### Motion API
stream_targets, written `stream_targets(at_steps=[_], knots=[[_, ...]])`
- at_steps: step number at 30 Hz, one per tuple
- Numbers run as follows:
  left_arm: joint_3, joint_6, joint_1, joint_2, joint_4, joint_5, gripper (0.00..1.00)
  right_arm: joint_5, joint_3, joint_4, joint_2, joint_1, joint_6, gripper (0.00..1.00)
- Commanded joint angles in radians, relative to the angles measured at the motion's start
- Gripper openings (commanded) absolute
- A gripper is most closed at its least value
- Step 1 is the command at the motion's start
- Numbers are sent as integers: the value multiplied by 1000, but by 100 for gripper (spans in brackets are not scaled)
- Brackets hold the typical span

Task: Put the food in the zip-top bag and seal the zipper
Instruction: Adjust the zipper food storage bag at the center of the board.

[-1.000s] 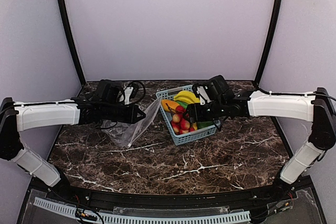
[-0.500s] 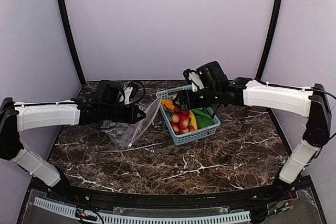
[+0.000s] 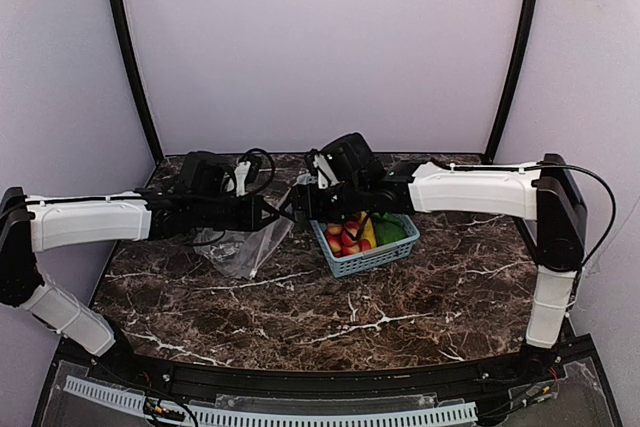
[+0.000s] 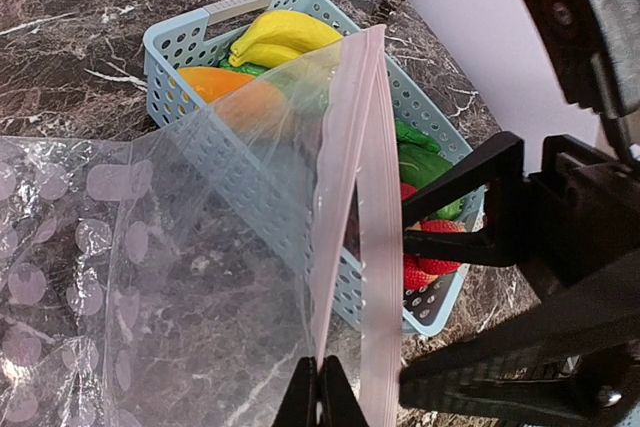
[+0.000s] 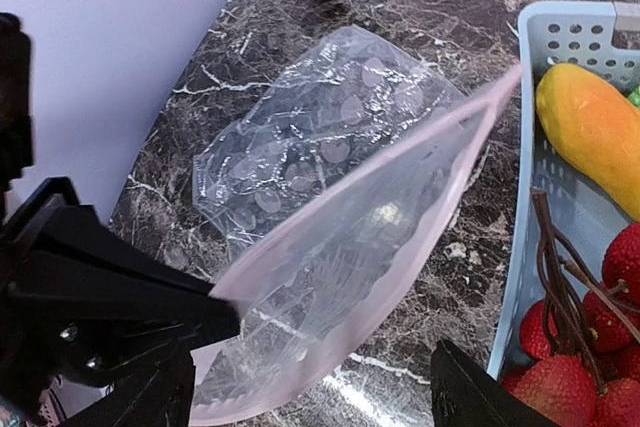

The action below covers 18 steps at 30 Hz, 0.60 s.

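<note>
One bag (image 3: pixel 245 247), clear dotted film, by the look of it light, limp and slick. Its body is slumped on the surface (image 3: pixel 400 307) and its mouth is lifted just beside the basket (image 4: pixel 180 37). Zipper (image 4: pixel 345 197): pinkish strip along that mouth, likely the only stiffer part and so the sound place to take hold, since the film below would probably slide or crumple. Left tool (image 4: pixel 320 392): clenched on the strip, holding it up on edge; whether on one lip or both cannot be told. Right tool (image 5: pixel 335 342): fingers spread wide, grasping nothing, poised at the mouth. Food, all in the basket, none in the bag: bananas (image 4: pixel 275 32), orange piece (image 4: pixel 215 82), red fruits (image 5: pixel 620 257) with brown stems, greens (image 4: pixel 425 162). Judged to be hollow plastic: light, hard and smooth. Round pieces may squirt from a pinch. Bananas are best taken across the middle, the reds perhaps by the stems.
</note>
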<state>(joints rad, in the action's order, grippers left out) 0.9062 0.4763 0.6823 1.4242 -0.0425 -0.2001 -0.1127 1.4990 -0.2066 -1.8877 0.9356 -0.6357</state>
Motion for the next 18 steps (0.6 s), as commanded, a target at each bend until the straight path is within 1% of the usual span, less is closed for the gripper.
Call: stream_targets(at_steps=[1,7,10,13,15,18], knots=[[-29,14,5,-61,-28,23,1,106,49,-31,-52,14,-94,78],[-47,21,6,-108,-36,42,1,187,79,-70,-105,21,-118,76],[-51,21,6,-122,-36,35,1,171,106,-71,-131,22,-109,76],[-53,23,6,-120,-55,-6,1,131,158,-70,-166,25,-80,79],[-56,24,6,-121,-71,-20,1,131,191,-75,-189,33,-65,79],[-47,4,6,-138,-39,3,1,198,231,-137,-216,38,-76,79]])
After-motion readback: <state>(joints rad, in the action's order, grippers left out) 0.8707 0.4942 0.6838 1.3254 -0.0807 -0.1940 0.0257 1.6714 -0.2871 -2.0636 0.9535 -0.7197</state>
